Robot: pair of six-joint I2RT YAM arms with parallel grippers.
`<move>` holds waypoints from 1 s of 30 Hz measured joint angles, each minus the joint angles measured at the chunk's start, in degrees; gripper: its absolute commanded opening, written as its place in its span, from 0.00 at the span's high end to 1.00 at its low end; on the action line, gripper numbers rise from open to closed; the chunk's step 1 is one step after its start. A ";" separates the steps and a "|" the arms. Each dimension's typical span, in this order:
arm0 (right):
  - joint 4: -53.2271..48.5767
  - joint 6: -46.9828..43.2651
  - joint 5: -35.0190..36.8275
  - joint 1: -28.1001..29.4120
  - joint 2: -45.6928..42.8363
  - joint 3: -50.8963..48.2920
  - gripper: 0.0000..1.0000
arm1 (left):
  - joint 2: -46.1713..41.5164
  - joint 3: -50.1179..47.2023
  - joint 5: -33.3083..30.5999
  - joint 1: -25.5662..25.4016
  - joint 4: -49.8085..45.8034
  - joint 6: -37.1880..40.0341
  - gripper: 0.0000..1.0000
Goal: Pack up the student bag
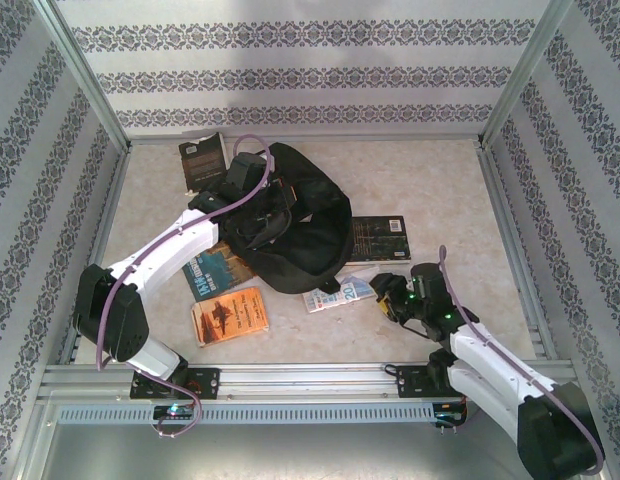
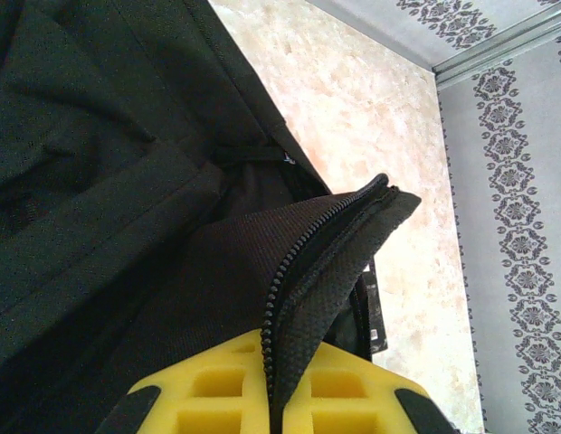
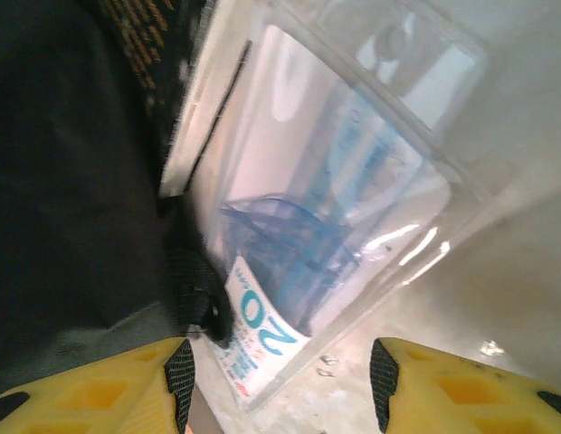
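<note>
The student bag (image 1: 300, 225), a large black backpack, lies in the middle of the table. My left gripper (image 1: 252, 192) is at its upper left side. In the left wrist view the yellow fingers (image 2: 217, 389) are shut on the bag's zipper edge (image 2: 303, 271), and the fabric rises from between them. My right gripper (image 1: 386, 294) is low at the bag's right front, open. Just ahead of its spread fingertips (image 3: 179, 375) lies a clear plastic packet (image 3: 317, 226) with blue contents and a "20" label. The packet's near corner points into the gap between the jaws, and the bag (image 3: 72, 181) lies to its left.
A black book (image 1: 202, 160) lies at the back left. A dark book (image 1: 378, 238) sticks out from under the bag's right side. A blue book (image 1: 212, 270) and an orange book (image 1: 230, 315) lie at the front left. Patterned walls enclose the table.
</note>
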 measured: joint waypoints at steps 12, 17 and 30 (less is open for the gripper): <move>0.74 0.09 -0.02 1.03 7.85 1.44 0.46 | 0.31 0.09 0.20 0.00 0.02 -0.02 1.00; 3.41 0.72 0.00 1.01 11.93 2.91 0.47 | 0.33 0.09 0.22 0.00 0.02 -0.02 1.00; 4.15 4.66 -1.36 -0.13 16.39 4.94 0.50 | 0.66 0.09 0.28 0.00 0.04 -0.02 1.00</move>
